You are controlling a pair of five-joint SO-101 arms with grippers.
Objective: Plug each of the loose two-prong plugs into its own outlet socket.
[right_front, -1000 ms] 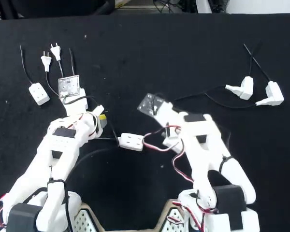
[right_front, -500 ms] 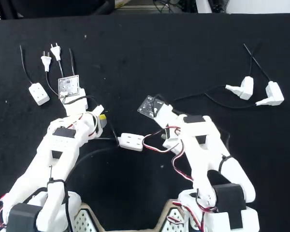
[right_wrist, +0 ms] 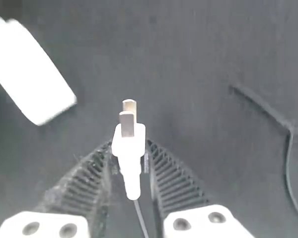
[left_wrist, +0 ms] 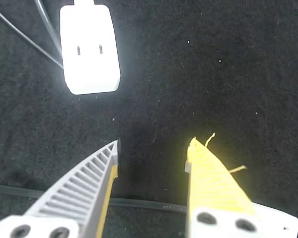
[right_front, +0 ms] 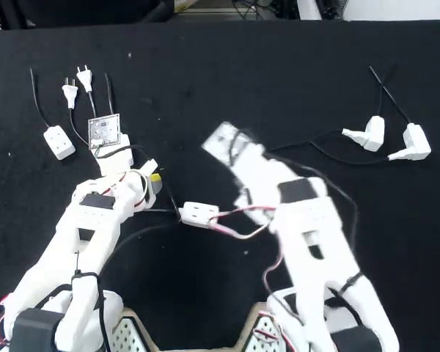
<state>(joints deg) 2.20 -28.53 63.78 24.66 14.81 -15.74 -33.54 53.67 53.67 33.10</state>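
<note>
White plug (right_wrist: 129,144) pinched in right gripper (right_wrist: 129,148), prongs (right_wrist: 127,116) past fingertips (right_wrist: 158,154); left gripper (left_wrist: 153,144) wide

socket block (right_front: 199,213) mid-table, far cloth (right_front: 279,73) — open

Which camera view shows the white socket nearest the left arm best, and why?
The left wrist view: the socket lies close ahead of the open fingers, both slots plain. The high view shows it small, slots too small to tell.

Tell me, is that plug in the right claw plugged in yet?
Not plugged in. The plug sits clamped in the right claw, both prongs bare and touching nothing.
</note>
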